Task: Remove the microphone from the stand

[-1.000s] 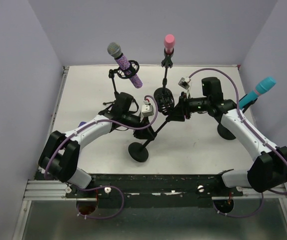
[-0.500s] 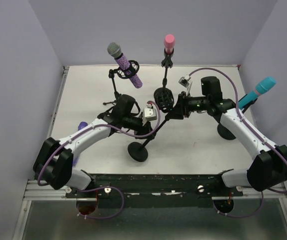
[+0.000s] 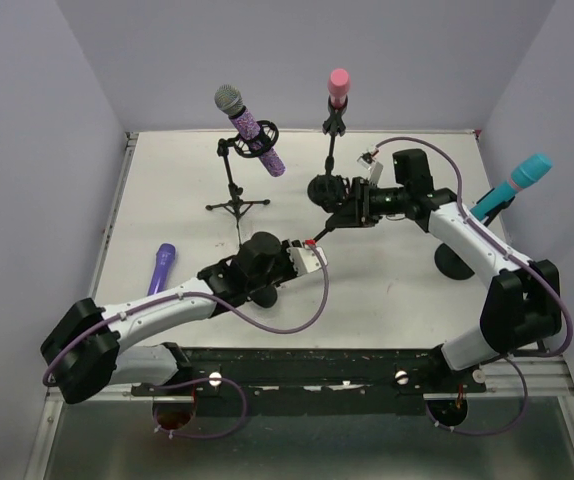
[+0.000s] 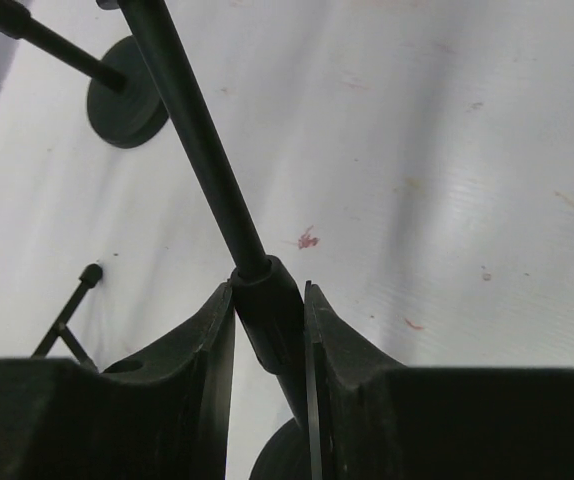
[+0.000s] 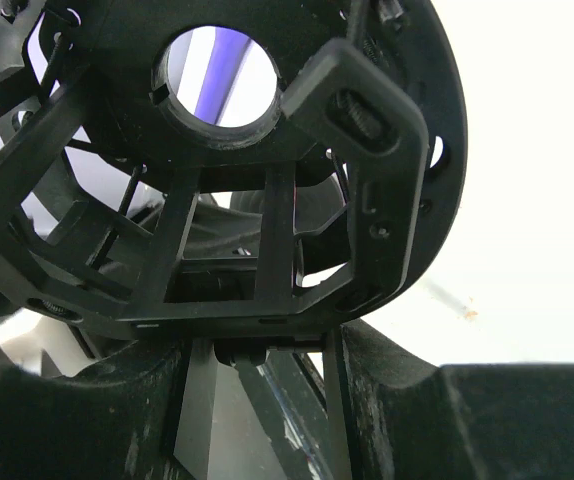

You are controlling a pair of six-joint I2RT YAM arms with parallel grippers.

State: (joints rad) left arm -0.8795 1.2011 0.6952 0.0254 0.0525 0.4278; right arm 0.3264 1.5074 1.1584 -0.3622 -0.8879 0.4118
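On the white surface (image 3: 397, 290), far left, small purple microphone (image 3: 161, 268) lies flat, well apart from both hands; left hand (image 4: 267, 300) clamps thin black stand pole (image 4: 199, 150), right hand (image 5: 262, 365) pinches black cage-like shock mount (image 5: 267, 150). Versus earlier — left hand sits higher on pole.

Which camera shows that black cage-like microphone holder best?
The right wrist view: the black cage-shaped plastic holder fills it, its round ring empty. The top view shows it small, by the right gripper; the left wrist view shows just its stand's black pole.
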